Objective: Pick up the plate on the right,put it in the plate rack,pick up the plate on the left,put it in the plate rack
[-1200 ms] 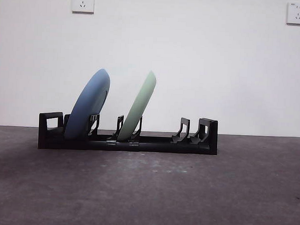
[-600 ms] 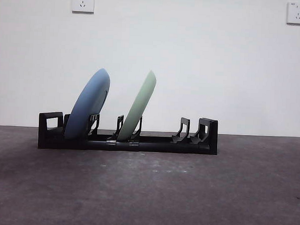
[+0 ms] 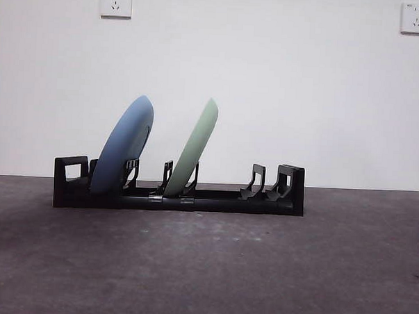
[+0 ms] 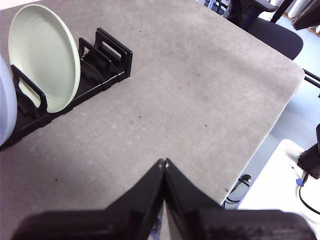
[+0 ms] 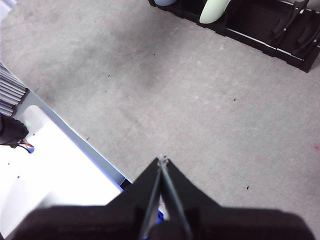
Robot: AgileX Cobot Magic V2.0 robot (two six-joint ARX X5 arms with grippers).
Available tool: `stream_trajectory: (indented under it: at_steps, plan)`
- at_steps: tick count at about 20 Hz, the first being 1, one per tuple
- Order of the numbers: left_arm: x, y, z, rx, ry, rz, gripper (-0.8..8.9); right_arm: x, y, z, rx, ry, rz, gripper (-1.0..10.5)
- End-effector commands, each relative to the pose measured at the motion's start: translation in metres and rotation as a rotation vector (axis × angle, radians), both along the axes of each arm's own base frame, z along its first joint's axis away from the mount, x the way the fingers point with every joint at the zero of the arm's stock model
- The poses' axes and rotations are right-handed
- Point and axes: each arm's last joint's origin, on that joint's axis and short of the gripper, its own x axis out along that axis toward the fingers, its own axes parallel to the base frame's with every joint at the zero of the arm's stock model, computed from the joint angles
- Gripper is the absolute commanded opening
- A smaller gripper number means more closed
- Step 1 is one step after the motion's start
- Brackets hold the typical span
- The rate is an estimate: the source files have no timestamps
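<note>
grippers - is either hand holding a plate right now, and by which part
Nothing is held. The left hand and right hand are shut on nothing; the blue plate and green plate stand in the plate rack.

The plate rack [image 3: 214, 199] is plain black all over. Standing in it toward the left of the frame is a matte blue plate [image 3: 123, 150], and beside it a pale green plate [image 3: 194, 151]; the green one shows faint concentric rings on its face in the left wrist view. The surface [image 3: 204, 268] is mottled dark grey with small specks. Behind, the wall [image 3: 302, 98] is white, with two white sockets [image 3: 116, 1] high up.
</note>
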Motion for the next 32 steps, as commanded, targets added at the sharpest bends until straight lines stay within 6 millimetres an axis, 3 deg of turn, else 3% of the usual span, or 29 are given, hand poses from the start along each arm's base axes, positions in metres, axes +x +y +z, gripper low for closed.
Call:
stream_trajectory:
  at_steps: [1,12,20,25,29,32]
  plan:
    - [0.003,-0.001,-0.001,0.005,0.001,0.0,-0.04,0.0,-0.001,-0.004,-0.031,0.026,-0.029,0.0]
    - [0.01,-0.004,-0.004,0.01,0.025,0.008,-0.04,0.004,-0.008,-0.005,-0.238,-0.059,-0.199,0.0]
    - [0.024,0.006,0.022,0.125,-0.424,0.141,-0.04,0.004,-0.009,-0.005,-0.262,-0.069,-0.219,0.0]
    - [0.003,0.038,0.034,0.164,-0.648,0.222,-0.04,0.004,-0.009,-0.005,-0.262,-0.069,-0.219,0.0]
    - [-0.011,0.053,0.009,0.227,-0.821,0.373,-0.04,0.004,-0.009,-0.005,-0.262,-0.069,-0.219,0.0]
    - [-0.011,0.056,-0.04,0.214,-0.877,0.417,-0.04,0.004,-0.009,-0.005,-0.262,-0.069,-0.219,0.0]
